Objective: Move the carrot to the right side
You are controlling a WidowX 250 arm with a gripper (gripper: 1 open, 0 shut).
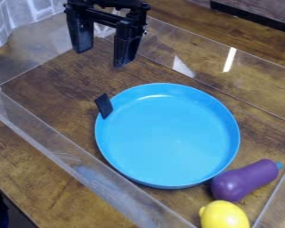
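A dark brown wooden table [61, 93] with visible grain fills the view, enclosed by low clear plastic walls [44, 147] that catch pale reflections. A bright streak of overhead light [230, 59] glints off the far panel. Beyond the enclosure a white patterned cloth and more of the wooden surface are visible.

A blue plate [169, 135] lies on the wooden surface [61, 98]. Just off the plate's lower right rim lies a purple eggplant [246, 180], and below that a yellow lemon [224, 215]. Beyond the plate's upper left, well apart, the black end effector [103, 46] hangs with its fingers spread.
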